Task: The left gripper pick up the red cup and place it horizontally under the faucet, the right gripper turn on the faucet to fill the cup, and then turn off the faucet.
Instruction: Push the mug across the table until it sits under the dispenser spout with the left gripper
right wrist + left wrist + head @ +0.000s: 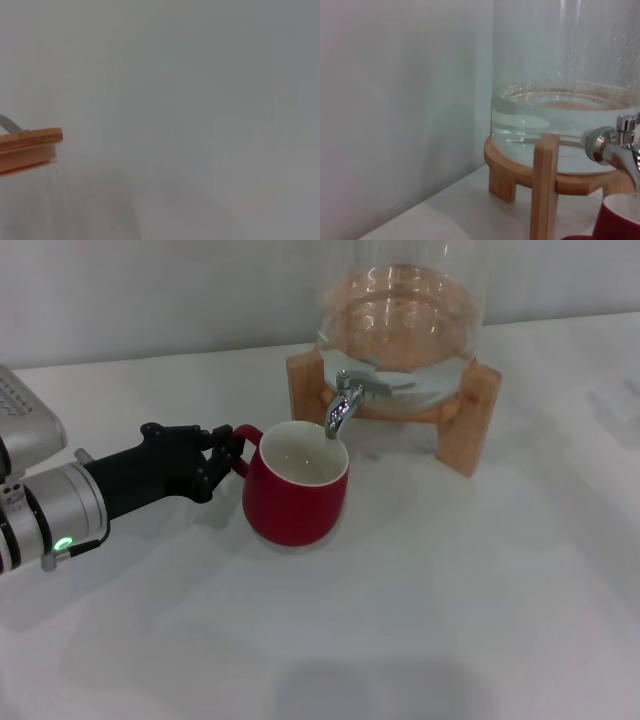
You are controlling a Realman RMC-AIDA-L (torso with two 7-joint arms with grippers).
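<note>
1. While the left pincer [222, 462] comes in low over the white surface [420, 620] from the robot's left, its fingers are closed on the loop handle of the red cup [296, 490].
2. Judging from the head view, the cup is already under the faucet: it is held upright off the surface, mouth up, with its far rim right below the spout of the faucet [345, 400].
3. Its cream inside looks dry and no stream shows, so filling seems not yet begun.
4. Behind the faucet, the glass jar [400, 310] on its wooden stand [470, 415] holds water.
5. Opening and closing the lever are left; the right pincer is nowhere in view.
</note>
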